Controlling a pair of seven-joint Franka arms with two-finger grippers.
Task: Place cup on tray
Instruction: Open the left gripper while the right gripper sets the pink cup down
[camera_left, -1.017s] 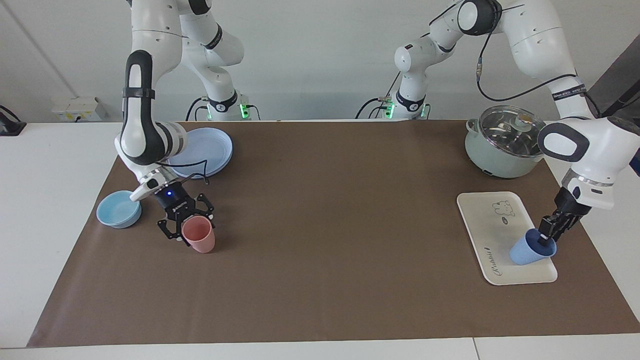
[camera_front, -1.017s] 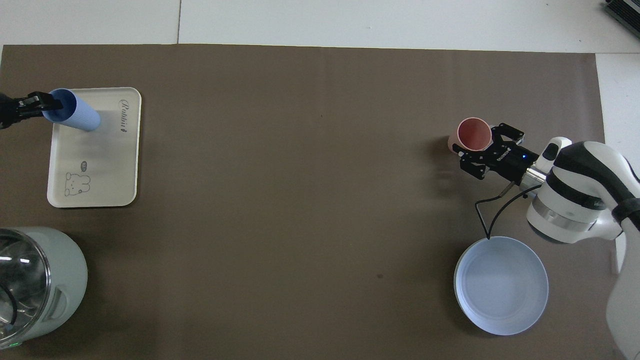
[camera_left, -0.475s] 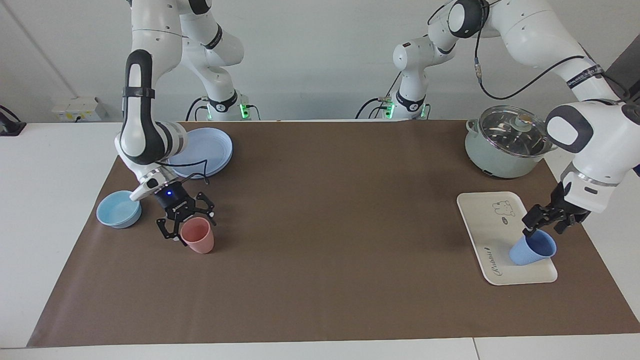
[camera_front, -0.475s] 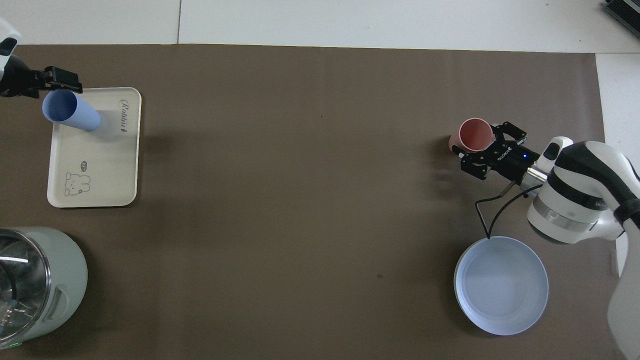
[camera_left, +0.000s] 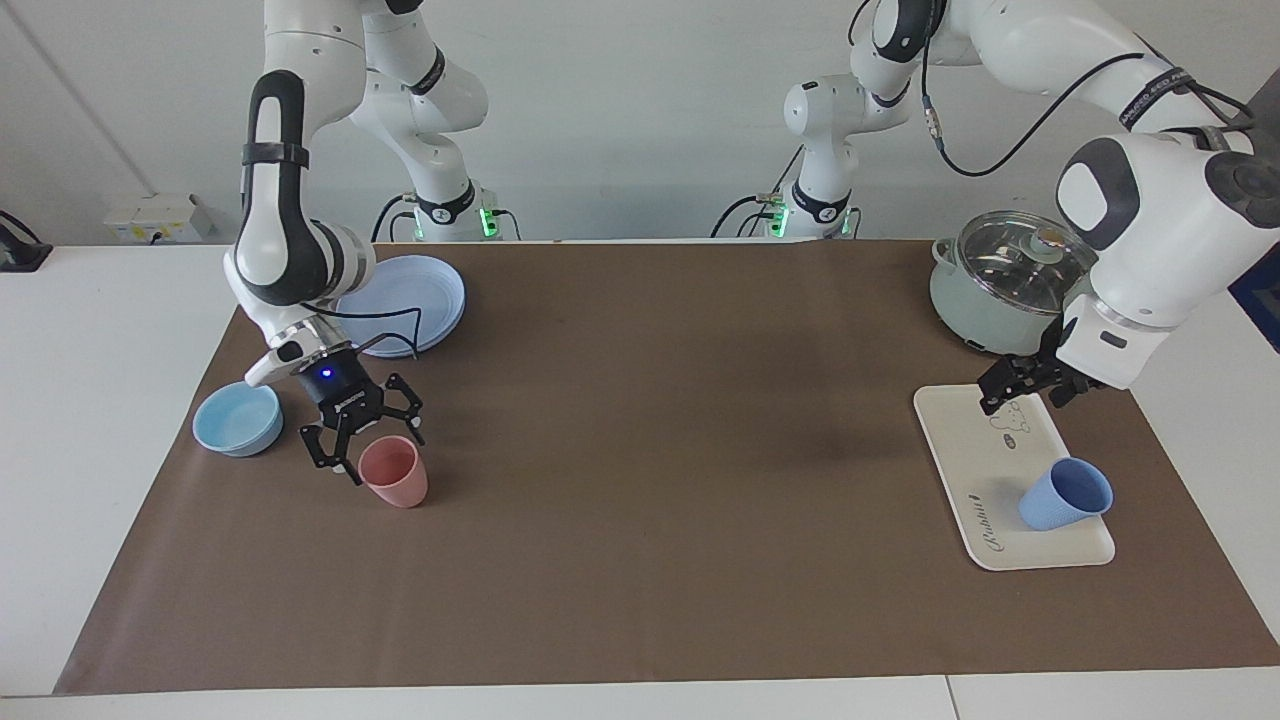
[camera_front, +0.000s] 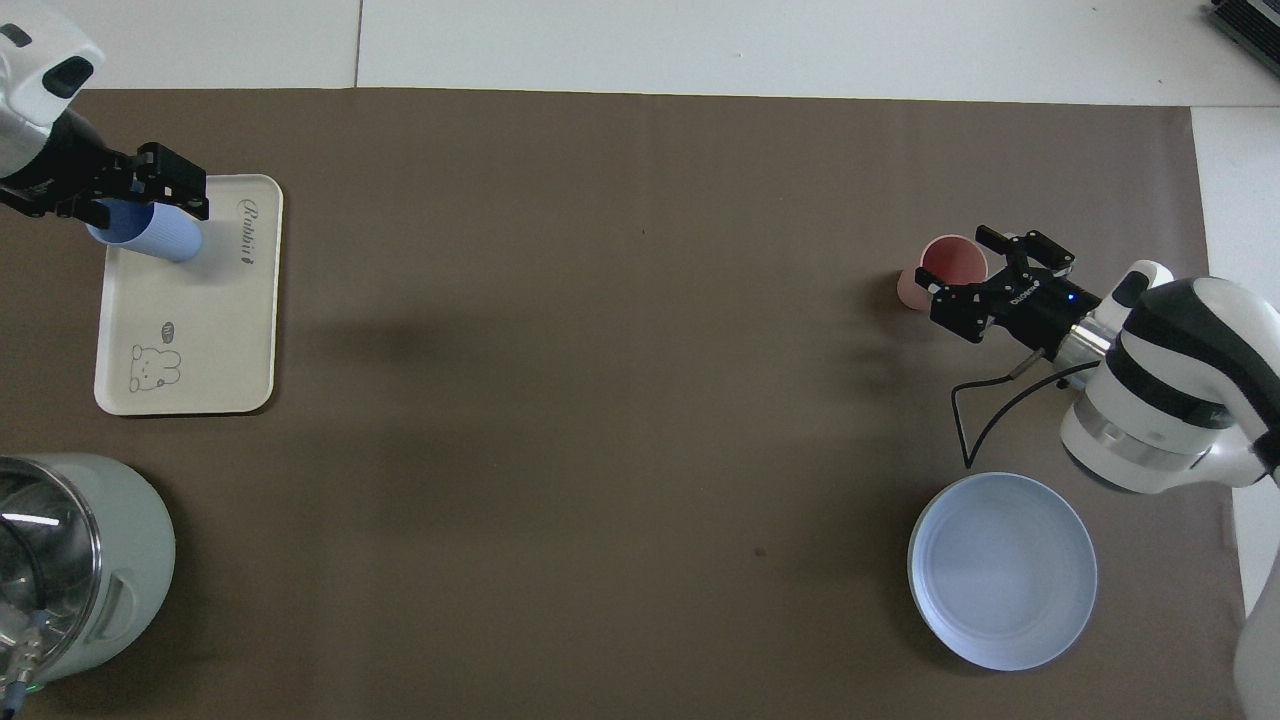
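**Blue cup sitting on the tray, both grippers let go**

Brown mat (camera_left: 650, 480) covers most of a white table (camera_left: 90, 400), plain white wall past the robots.

The cup (camera_left: 1066, 494) stands upright on the tray (camera_left: 975, 440), at the end of it farthest from the robots, close to the rim on the left arm's end of the table. The left gripper (camera_left: 1020, 385) is up in the air near the tray, fingers spread, holding nothing, well clear of the cup.

The right gripper (camera_left: 362, 440) hangs spread wide just above the pink cup (camera_left: 394, 472), not gripping it. A blue bowl (camera_left: 238, 418) and blue plate (camera_left: 405, 302) sit near it. A lidded pot (camera_left: 1005, 280) is beside the tray, nearer the robots.

The whole middle of the mat is bare.
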